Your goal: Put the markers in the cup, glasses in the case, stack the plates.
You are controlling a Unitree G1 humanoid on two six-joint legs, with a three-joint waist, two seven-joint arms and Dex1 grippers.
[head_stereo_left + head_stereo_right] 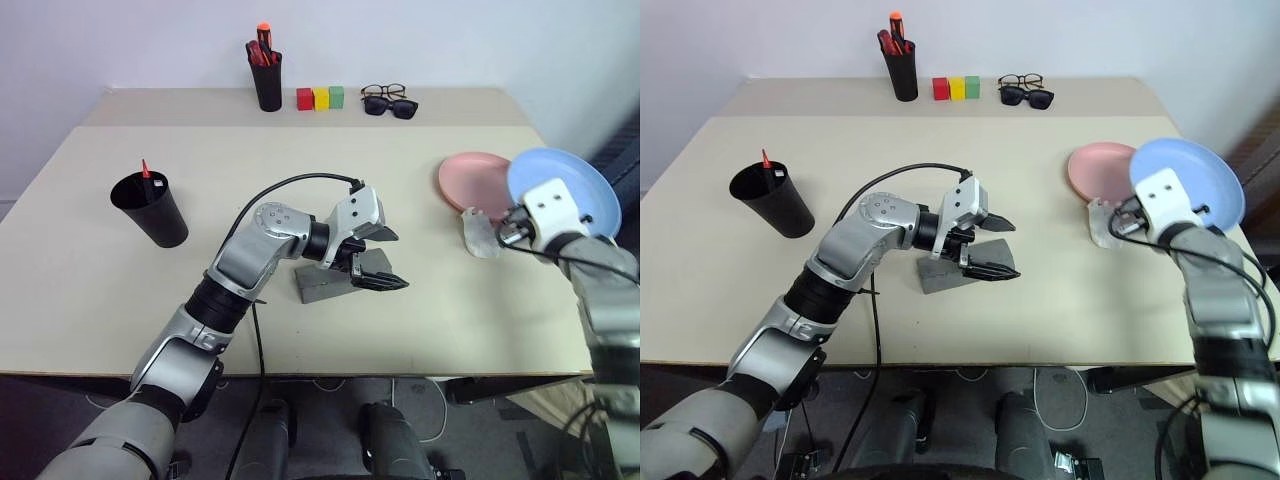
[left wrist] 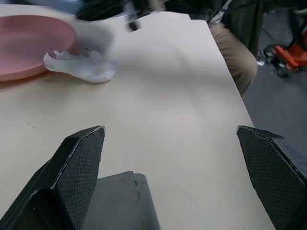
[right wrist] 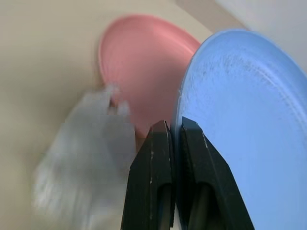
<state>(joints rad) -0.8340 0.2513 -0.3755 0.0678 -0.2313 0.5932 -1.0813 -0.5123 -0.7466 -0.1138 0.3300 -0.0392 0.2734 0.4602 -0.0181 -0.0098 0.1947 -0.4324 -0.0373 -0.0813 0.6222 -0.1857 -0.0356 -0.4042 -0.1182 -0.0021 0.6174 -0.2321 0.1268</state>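
R gripper [image 3: 173, 132]: fingers pinched tight on the rim of the blue plate [image 1: 560, 190]; plate's held up off the table, tilted, over the far-right corner
pink plate [image 1: 472, 180]: flat on the table [image 1: 80, 290], right side; blue one is held up just beside/partly in front of it from the head cam, not stacked
crumpled white thing [image 1: 480, 232]: clear-ish plastic or tissue wad, touching the near edge of the pink plate; can't tell what it is tbh
L gripper [image 1: 372, 258]: fingers spread wide, nothing in them; hovering mid-table right over the case, pointing toward the robot's right
case [image 1: 325, 284]: grey, lying mid-table under the L gripper; partly covered by it so can't see if it's open or closed
glasses: can't see the thin wire pair anywhere near the case
cup [image 1: 152, 208]: black, left side of table, well apart from everything; red marker [image 1: 145, 169] tip poking out the top
back edge: pen holder [image 1: 267, 75] w/ red/orange markers; 3 blocks [image 1: 320, 97] red/yellow/green in a row; black-framed glasses [image 1: 383, 91] + sunglasses [image 1: 392, 106] just beside them
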